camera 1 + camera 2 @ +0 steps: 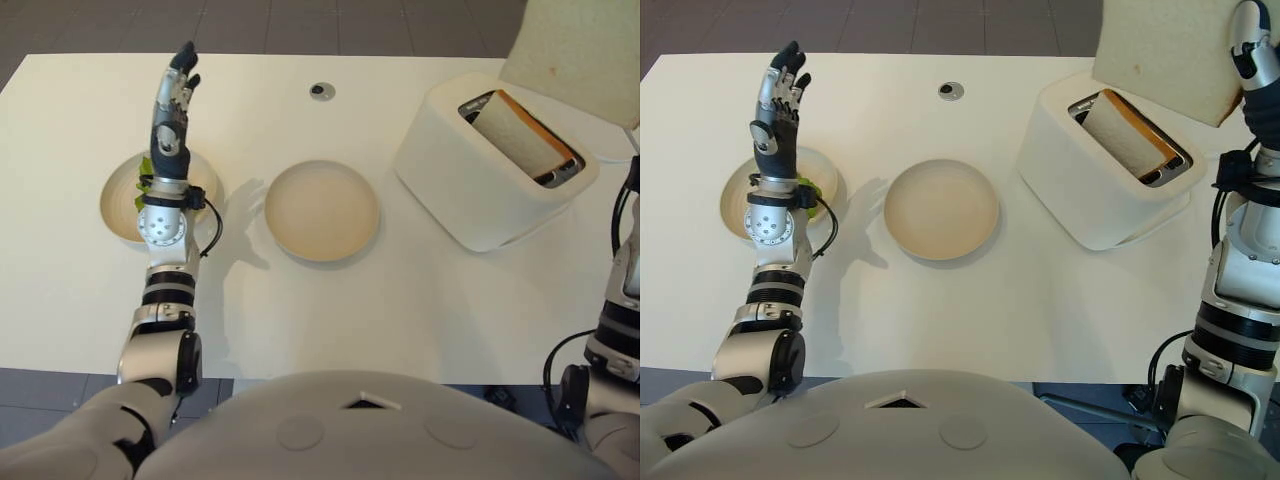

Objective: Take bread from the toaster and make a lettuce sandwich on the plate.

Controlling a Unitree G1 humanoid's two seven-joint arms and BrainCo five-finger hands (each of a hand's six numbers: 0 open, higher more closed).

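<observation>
Pale bread slice (1160,60) clamped in the right hand (1252,48) hangs above the toaster (1070,190), likely bound for the plate (940,210); second slice (1130,135) sits inside; left hand (775,105), fingers apart, hovers over lettuce (142,180).

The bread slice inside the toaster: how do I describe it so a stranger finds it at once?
On the white table, look right to the white rounded toaster. The pale tan-crusted bread slice leans in its slot. Unlike the second slice, held above by the right hand, it sits inside the toaster.

White toaster (480,170), beige plate (322,210) — green lettuce (145,170), tan-crusted bread (525,135).
</observation>
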